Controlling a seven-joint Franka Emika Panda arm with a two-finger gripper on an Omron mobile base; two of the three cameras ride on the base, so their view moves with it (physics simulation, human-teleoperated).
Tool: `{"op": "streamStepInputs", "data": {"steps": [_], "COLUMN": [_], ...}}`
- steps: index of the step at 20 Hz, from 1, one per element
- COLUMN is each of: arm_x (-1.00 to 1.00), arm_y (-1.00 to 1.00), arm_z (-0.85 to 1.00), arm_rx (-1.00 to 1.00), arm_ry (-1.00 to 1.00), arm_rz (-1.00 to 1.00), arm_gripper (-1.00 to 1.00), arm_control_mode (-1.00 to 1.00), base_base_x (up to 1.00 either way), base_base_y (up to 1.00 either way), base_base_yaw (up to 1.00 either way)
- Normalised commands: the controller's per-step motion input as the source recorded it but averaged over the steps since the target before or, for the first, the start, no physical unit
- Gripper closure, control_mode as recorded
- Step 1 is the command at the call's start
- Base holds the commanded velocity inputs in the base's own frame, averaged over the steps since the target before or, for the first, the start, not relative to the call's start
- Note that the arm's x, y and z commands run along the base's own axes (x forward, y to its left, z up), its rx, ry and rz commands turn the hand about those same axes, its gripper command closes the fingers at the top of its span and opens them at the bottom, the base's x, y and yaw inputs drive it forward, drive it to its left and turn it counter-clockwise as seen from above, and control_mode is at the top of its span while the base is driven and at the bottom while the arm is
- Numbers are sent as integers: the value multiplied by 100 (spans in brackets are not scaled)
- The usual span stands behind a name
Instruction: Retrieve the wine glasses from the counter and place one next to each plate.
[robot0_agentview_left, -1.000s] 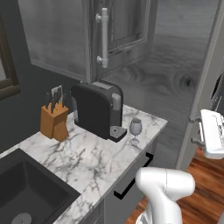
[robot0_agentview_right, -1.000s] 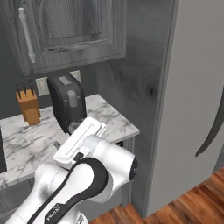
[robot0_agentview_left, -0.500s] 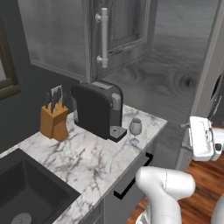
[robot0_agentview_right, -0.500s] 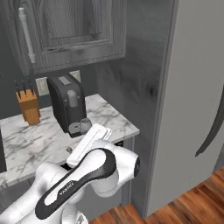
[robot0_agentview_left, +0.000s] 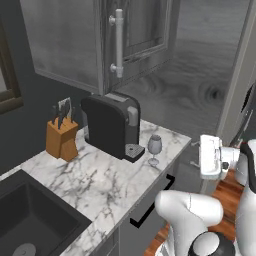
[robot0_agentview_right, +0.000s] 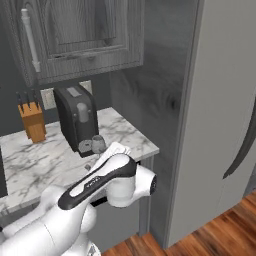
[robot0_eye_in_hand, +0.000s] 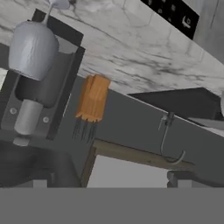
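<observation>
- Since the earlier frames the arm's white hand has swung in from the right edge of the left base view toward the counter's end, and the base has not driven: the counter and cabinets sit where they did.
- Nearest, the gripper hangs off the counter's right end, level with the top, in front of the grey cabinet side; its jaws stand wide apart and hold nothing.
- Next, the counter of white veined marble runs leftward from that end, with a black drawer handle on the cabinet front below its front edge.
- One wine glass stands upright near the counter's right end, just beside the front of the coffee machine; in the hand view, which is rolled over, the wine glass shows in the upper left.
- At the counter's left, the black sink is set into the top near the front edge.
- Farther back, an orange knife block stands by the back edge, left of the coffee machine.
- Farthest, a grey wall cabinet with a long metal handle hangs above.
</observation>
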Motion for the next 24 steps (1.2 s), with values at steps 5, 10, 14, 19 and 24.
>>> {"op": "streamStepInputs", "data": {"steps": [5, 10, 14, 19, 24], "arm_x": [71, 55, 54, 60, 42], "arm_y": [0, 0, 0, 0, 5], "arm_z": [-52, -47, -47, -49, -21], "arm_rx": [0, 0, 0, 1, 2], "arm_ry": [11, 9, 9, 11, 4], "arm_rz": [0, 0, 0, 0, -1], "arm_gripper": [-100, -100, -100, -100, -100], "arm_control_mode": [-100, -100, -100, -100, -100], "base_base_x": [0, 0, 0, 0, 0], "base_base_y": [0, 0, 0, 0, 0], "base_base_yaw": [0, 0, 0, 0, 0]}}
